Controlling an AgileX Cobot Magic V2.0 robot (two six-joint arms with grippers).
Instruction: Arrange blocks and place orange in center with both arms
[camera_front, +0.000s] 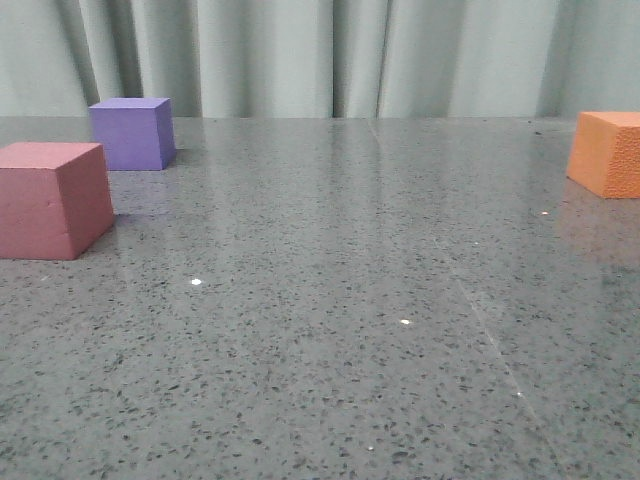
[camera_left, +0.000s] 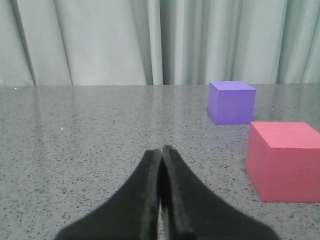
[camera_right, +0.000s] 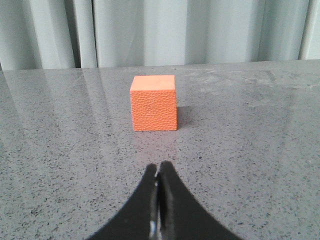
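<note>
the orange foam cube with the pebbled, leather-like skin (camera_front: 607, 152) sat at the far right of the speckled grey stone table (camera_front: 330, 330), squarely ahead of the right gripper (camera_right: 159, 172) with bare table between them, one flat face turned toward it. that gripper's black fingers were pressed together, holding nothing. the left gripper (camera_left: 161, 156) was likewise closed and empty; the dusty pink-red foam cube (camera_left: 285, 160) and the purple foam cube (camera_left: 231, 101) lay ahead of it, off to one side. the right arm was plainly the nearer one for the orange.

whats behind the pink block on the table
The purple block sits behind the pink block, farther back and apart from it, with the curtain beyond. The pink block's back face and underside are hidden.
</note>
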